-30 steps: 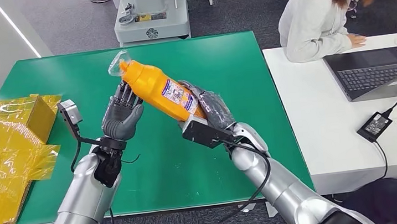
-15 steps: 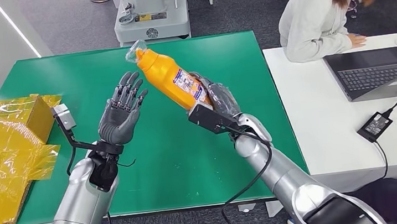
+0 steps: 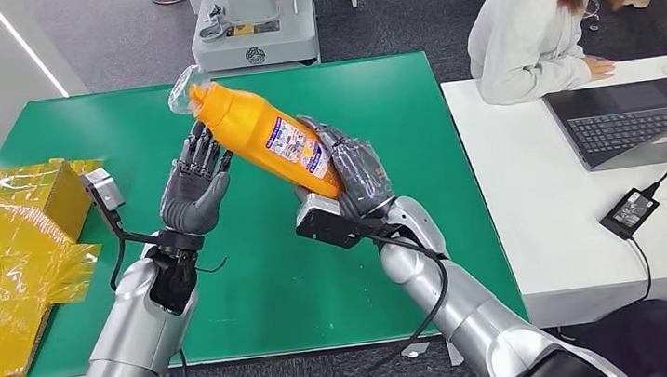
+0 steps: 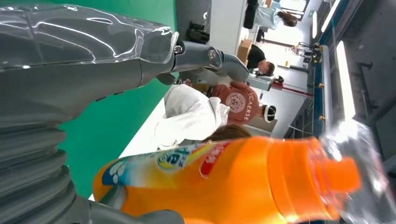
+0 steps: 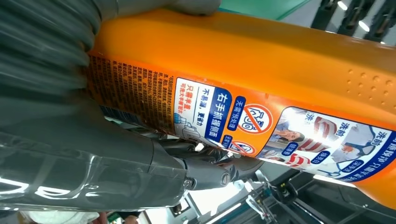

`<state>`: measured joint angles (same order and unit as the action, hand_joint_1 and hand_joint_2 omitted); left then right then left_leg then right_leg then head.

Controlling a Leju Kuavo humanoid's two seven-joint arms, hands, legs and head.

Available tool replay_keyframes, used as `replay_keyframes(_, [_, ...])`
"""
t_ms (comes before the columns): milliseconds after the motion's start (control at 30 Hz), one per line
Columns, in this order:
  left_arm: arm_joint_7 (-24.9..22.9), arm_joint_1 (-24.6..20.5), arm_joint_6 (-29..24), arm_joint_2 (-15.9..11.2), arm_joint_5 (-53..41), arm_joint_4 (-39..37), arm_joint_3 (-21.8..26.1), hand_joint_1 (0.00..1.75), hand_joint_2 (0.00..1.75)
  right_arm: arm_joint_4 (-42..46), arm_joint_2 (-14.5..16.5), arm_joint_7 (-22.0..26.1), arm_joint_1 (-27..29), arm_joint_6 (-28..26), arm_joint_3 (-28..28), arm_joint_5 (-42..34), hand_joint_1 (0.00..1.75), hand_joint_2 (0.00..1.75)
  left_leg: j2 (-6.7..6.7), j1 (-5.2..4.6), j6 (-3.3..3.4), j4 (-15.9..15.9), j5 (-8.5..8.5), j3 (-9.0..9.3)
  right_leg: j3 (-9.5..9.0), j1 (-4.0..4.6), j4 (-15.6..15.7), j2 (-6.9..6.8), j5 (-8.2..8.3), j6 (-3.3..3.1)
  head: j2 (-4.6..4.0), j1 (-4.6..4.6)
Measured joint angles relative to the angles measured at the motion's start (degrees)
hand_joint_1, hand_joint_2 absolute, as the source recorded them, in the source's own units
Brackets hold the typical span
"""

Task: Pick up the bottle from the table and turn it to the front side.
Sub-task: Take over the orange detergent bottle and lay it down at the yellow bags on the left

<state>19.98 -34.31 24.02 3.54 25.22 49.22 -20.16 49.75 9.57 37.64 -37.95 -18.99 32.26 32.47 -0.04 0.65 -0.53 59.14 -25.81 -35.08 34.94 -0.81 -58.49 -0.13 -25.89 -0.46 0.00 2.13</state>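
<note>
bottle: orange body and orange cap, wrapped at the top in clear plastic; label in blue, white and red, with small dark print on the orange
surface: plain green
left hand: grey palm, darker fingers
right hand: grey, under a clear shiny film
arms: silver, with black cables
wrapped boxes: yellow, glossy film
side table: white
laptop: dark grey, black keys
person's top: light grey
floor: dark grey
</note>
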Motion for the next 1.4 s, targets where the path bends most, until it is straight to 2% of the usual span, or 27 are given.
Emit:
replay_keyframes(133, [0.0, -0.1, -0.2, 0.0, -0.1, -0.6, 0.4, 0.00, 1.75, 0.9, 0.1, -0.4, 0.4, -1.0, 0.9, 1.6, 1.75, 1.75, 0.00, 0.00, 0.00, 0.0, 0.00, 0.00, -0.01, 0.00, 0.0, 0.00, 0.00, 0.00, 0.00, 0.01])
replay_keyframes(233, [0.1, -0.1, 0.3, -0.1, -0.2, -1.0, 0.9, 0.00, 1.75, -0.4, 0.4, -1.3, 0.0, 1.0, 1.8, 1.3, 1.75, 1.75, 0.01, 0.00, 0.00, 0.0, 0.00, 0.00, -0.01, -0.01, 0.0, 0.00, 0.00, 0.00, 0.00, 0.01])
replay_keyframes(433, [-0.7, 0.0, 2.9, -0.3, -0.2, -1.2, 1.3, 0.00, 1.75, -11.7, 1.5, -2.7, -3.0, 8.1, 2.4, -3.4, 1.75, 1.75, -0.02, 0.00, 0.00, 0.0, 0.01, -0.01, -0.01, 0.00, 0.0, -0.03, 0.00, 0.00, 0.00, 0.00])
replay_keyframes(567, [-2.1, 0.3, 3.6, -0.4, 0.1, -1.0, 1.3, 0.00, 1.75, -17.4, 1.8, -2.0, -4.9, 9.1, 2.2, -4.7, 1.75, 1.75, 0.00, 0.00, 0.00, 0.0, 0.01, -0.01, -0.01, -0.01, 0.0, 0.00, 0.01, 0.00, 0.00, 0.01])
replay_keyframes(733, [-3.2, 0.3, 4.4, -0.3, 1.7, -0.6, 1.3, 0.00, 1.75, -20.0, 2.4, -1.6, -6.2, 7.4, 2.0, -3.5, 1.75, 1.75, 0.00, 0.00, 0.00, 0.0, 0.00, 0.00, 0.00, 0.00, 0.0, 0.00, 0.00, 0.00, 0.00, 0.01])
replay_keyframes(1000, [-3.5, -0.5, 5.0, 1.1, 1.8, -1.1, 1.3, 0.00, 1.75, -20.5, 2.6, -1.4, -6.5, 0.5, 2.0, 0.2, 1.75, 1.75, 0.00, 0.00, 0.00, 0.0, 0.00, 0.00, 0.00, -0.01, 0.0, 0.00, 0.01, 0.00, 0.00, 0.01])
replay_keyframes(1200, [-1.2, -1.2, 1.8, 1.8, -2.1, -2.1, 0.7, 0.00, 1.75, -20.1, 2.6, -1.0, -6.5, -1.7, 2.0, 1.6, 1.75, 1.75, 0.00, 0.00, 0.00, 0.0, 0.00, 0.00, 0.00, -0.01, 0.0, 0.01, 0.01, 0.00, 0.00, 0.01])
replay_keyframes(1400, [-0.2, -1.2, 0.7, 2.8, -4.6, -2.2, 0.3, 0.00, 1.75, -19.9, 2.6, -1.6, -6.4, -1.6, 2.0, 2.1, 1.75, 1.75, 0.00, 0.00, 0.00, 0.0, 0.00, 0.00, 0.00, -0.01, 0.0, 0.00, 0.01, 0.00, 0.00, 0.01])
